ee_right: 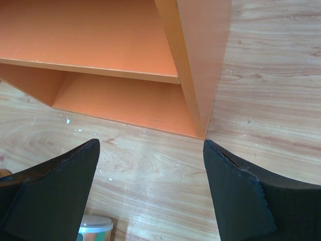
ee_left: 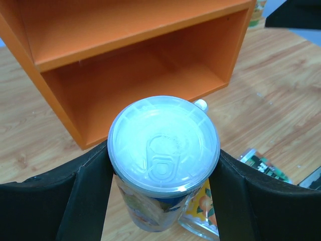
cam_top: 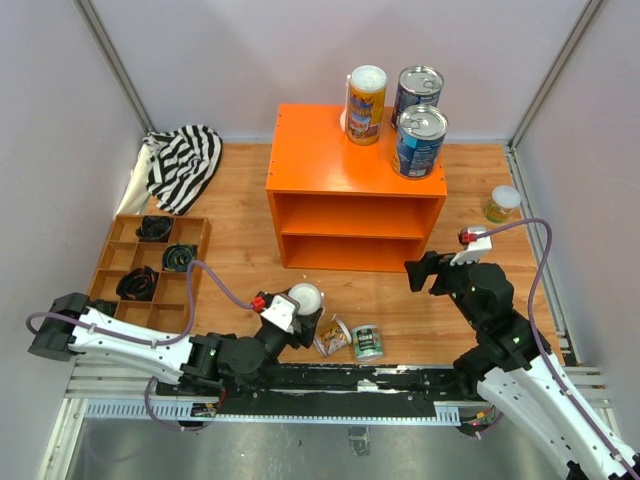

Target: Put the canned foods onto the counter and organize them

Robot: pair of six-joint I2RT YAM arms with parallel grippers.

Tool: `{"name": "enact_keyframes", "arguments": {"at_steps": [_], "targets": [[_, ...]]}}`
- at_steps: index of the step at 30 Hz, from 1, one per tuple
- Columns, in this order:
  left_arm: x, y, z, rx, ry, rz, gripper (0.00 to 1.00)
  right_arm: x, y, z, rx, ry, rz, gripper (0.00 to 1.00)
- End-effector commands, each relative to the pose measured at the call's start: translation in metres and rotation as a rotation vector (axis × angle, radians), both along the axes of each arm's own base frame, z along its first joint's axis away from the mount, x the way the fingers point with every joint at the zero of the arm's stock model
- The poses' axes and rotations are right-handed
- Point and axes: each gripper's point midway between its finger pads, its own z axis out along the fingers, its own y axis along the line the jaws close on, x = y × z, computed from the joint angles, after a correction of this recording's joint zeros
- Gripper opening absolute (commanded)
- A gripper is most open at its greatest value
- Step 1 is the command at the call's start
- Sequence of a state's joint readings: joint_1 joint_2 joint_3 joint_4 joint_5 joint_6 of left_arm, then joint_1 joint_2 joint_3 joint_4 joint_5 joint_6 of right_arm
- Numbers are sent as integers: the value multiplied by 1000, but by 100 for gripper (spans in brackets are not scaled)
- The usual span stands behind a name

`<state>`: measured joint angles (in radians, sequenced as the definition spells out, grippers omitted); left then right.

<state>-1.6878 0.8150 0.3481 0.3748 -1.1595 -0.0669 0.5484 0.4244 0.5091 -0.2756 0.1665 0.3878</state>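
My left gripper [cam_top: 300,314] is shut on a tall yellow-and-blue can with a white lid [cam_top: 305,296], upright in front of the orange counter [cam_top: 350,170]. In the left wrist view the can [ee_left: 164,143] sits between both fingers [ee_left: 85,191]. On the counter top stand a tall yellow can [cam_top: 366,105] and two wide blue cans [cam_top: 417,92] [cam_top: 420,140]. A can with an orange-fruit label [cam_top: 332,337] lies on the table beside a small green can [cam_top: 367,342]. My right gripper [cam_top: 420,270] [ee_right: 151,145] is open and empty, near the counter's front right corner [ee_right: 200,75].
A small yellow-labelled can [cam_top: 503,203] stands on the table right of the counter. A brown compartment tray [cam_top: 150,262] with dark items lies at the left, a striped cloth [cam_top: 185,160] behind it. A small white-lidded can [ee_right: 95,227] shows under the right gripper.
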Motion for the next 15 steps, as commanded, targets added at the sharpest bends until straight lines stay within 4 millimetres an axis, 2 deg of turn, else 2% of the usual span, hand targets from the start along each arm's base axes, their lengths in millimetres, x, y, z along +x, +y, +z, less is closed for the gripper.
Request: {"name": "enact_keyframes", "arguments": {"at_steps": [1,9,15], "targets": [[-3,2,61,-143,-7,53,0,-4,-5,-5,-38,11,-8,85],[-14,-5,124,-182,-19,7,0,-7,-9,-8,-40,14,-20,85],[-17,-14,190,-195,-76,-25,0,-7,-8,-7,-35,15,-20,85]]}}
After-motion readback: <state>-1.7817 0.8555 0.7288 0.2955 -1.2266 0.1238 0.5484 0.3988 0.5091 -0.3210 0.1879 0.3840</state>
